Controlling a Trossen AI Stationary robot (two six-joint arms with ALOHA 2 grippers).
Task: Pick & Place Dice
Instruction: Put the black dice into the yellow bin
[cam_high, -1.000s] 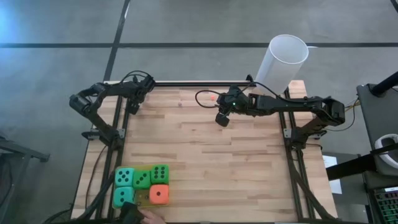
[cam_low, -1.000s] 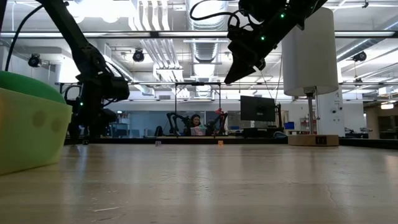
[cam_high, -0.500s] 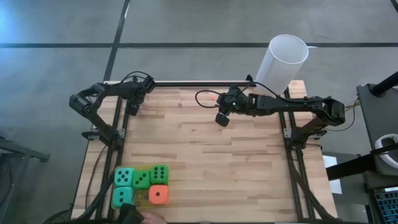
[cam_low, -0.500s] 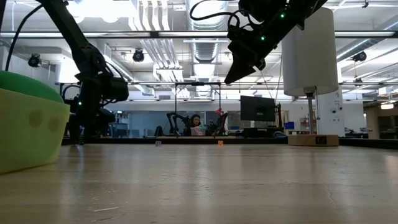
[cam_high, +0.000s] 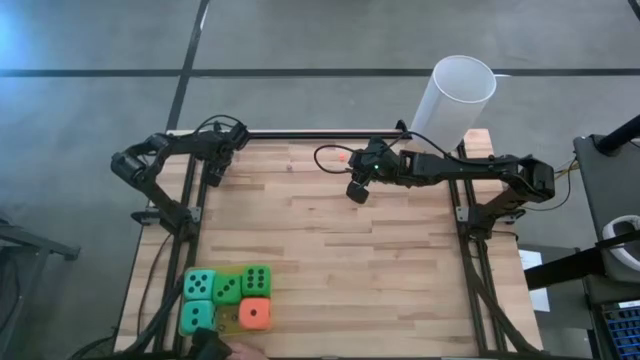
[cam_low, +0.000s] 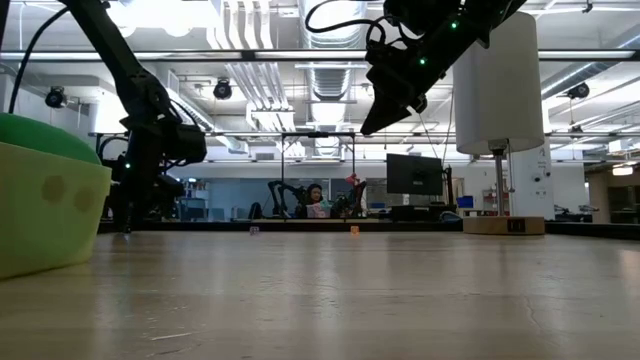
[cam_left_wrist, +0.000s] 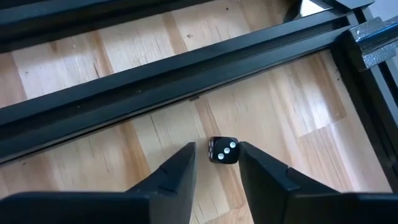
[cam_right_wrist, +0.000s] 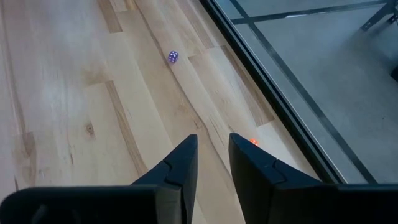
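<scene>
Pale wooden worktop (cam_high: 400, 260): left gripper (cam_left_wrist: 216, 150) jaws open either side of a small black die (cam_left_wrist: 223, 150), right gripper (cam_right_wrist: 212, 142) jaws slightly apart, empty; foam dice (cam_high: 228, 290) look light, squashy, best pinched across flat faces

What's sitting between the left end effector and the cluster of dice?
Nothing: the high view shows bare table between the left end effector and the dice.
</scene>
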